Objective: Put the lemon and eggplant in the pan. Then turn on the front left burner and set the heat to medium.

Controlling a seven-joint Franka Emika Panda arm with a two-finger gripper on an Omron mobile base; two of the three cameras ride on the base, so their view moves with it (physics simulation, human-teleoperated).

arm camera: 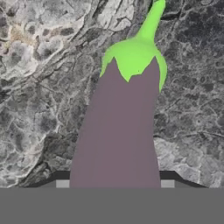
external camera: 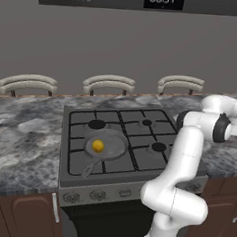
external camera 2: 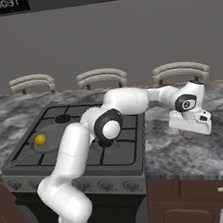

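Item, nearest the lens: pale greyish-purple eggplant (arm camera: 118,131) with green cap and stem, lying on the grey marbled stone counter (arm camera: 39,87) right of the stove, clamped between the two-finger gripper (external camera 2: 189,133), evidently for carrying leftward. Item, far left: small yellow-orange lemon (external camera: 98,146) resting in the shallow dull-grey pan (external camera: 119,149) on the grey four-burner stove (external camera: 137,167), front left position, awaiting the eggplant.
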